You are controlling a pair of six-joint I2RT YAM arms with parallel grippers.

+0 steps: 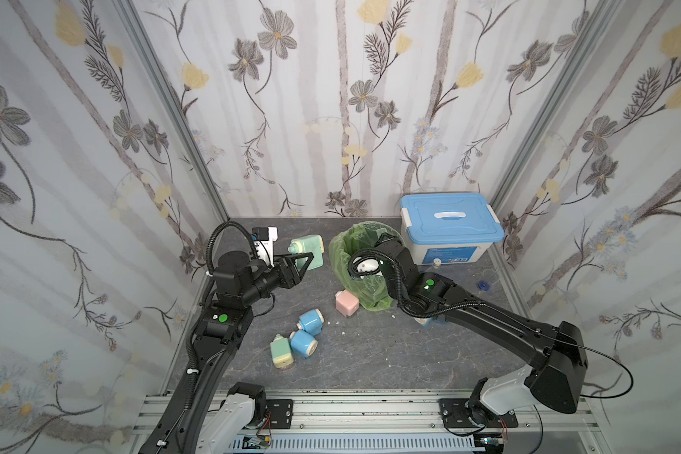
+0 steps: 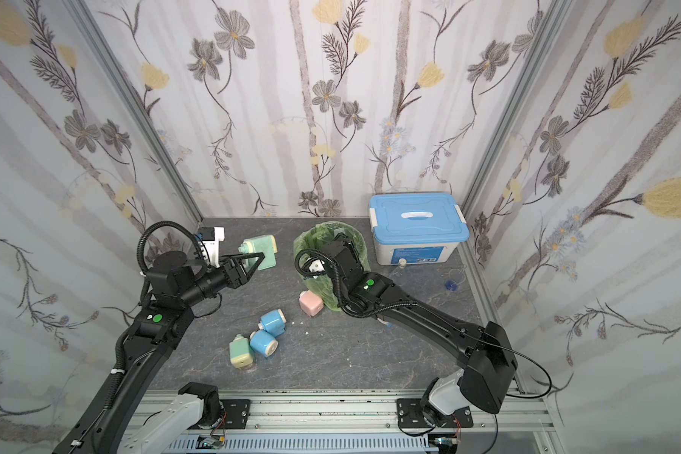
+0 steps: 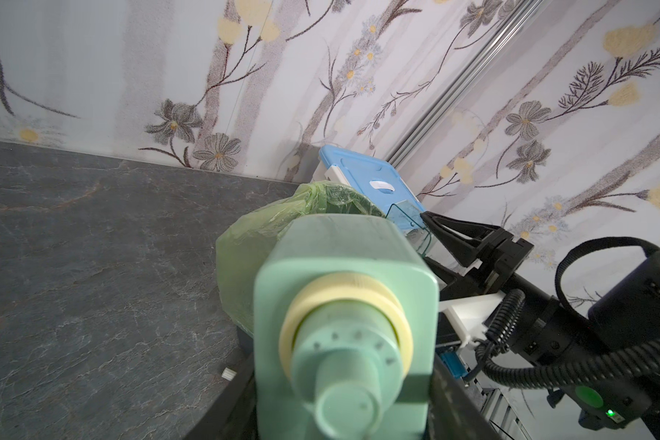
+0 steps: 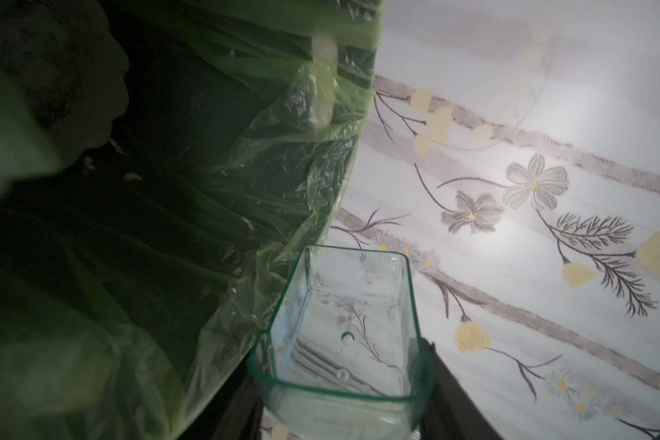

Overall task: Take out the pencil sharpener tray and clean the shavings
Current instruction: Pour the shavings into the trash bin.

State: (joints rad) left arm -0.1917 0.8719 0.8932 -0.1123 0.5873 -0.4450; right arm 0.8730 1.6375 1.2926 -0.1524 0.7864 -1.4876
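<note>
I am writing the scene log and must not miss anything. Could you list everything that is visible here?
green sharpener: 2, mint; one in left pincer, one lying on table
blue sharpener: 3, blue; two beside the loose green one, one under right arm
pink sharpener: 1, pink; beside bin
tray: 1, clear; in right pincer, at bin rim
box: 1, white, blue lid; back right corner
shavings: few, whitish; on table
pincers: 2, black; both gripping

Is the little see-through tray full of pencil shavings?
No, the clear tray looks empty in the right wrist view, with the flowery wallpaper showing straight through it beside the green bin bag.
</note>
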